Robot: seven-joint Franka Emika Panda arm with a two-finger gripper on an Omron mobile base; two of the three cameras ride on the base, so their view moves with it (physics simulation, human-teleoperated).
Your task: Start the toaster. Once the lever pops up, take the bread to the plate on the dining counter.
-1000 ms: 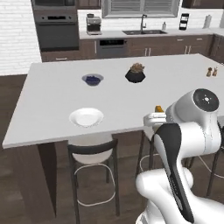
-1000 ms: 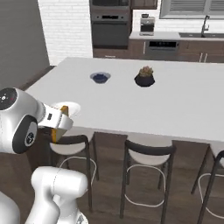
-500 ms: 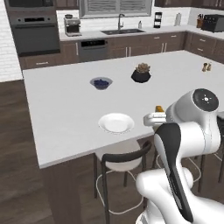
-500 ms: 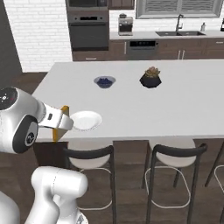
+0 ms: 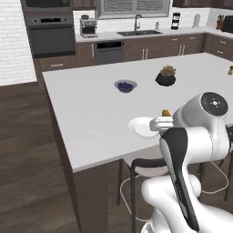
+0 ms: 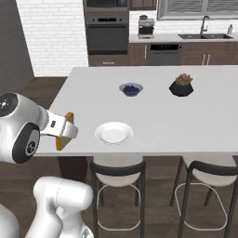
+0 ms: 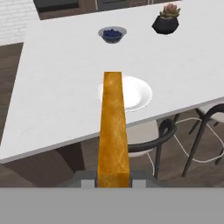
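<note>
The white-topped dining counter (image 6: pixel 195 125) carries the plate (image 6: pixel 114 133) near its front edge (bare), a bowl (image 6: pixel 131 89) and a potted plant (image 6: pixel 181 85) farther back.

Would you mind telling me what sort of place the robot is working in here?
A rendered home kitchen, it seems: a built-in oven, a sink with a tap, and stools tucked under a white-topped island.

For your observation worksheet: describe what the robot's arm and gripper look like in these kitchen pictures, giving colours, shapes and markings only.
The arm is glossy white with rounded, bulbous links and dark grey-black panels along the joints. A round dark cap with a small pale centre mark closes one joint. The gripper is a white boxy hand with small pale finger tips. No cables visible.
</note>
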